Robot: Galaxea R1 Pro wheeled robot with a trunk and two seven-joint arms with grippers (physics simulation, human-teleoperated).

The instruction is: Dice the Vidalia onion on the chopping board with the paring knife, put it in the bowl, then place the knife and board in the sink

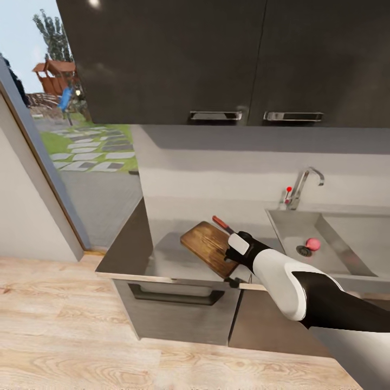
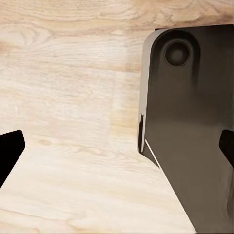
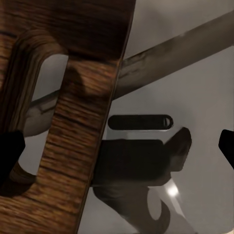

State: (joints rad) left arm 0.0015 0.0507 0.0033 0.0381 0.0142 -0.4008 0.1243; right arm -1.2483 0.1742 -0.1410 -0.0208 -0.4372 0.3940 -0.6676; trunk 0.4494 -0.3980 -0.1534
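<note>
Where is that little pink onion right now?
In the head view the Vidalia onion lies in the sink at the right, beside the round drain, below the tap.

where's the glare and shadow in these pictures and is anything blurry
Head view: soft glare on the countertop, a shadow band under the cabinets. Right wrist view: the chopping board is close and slightly blurred, casting a dark shadow. Left wrist view: evenly lit floor.

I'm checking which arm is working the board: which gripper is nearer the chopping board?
Right. The right gripper is at the chopping board, over its near corner. The left gripper hangs open over wood floor, away from the board.
</note>
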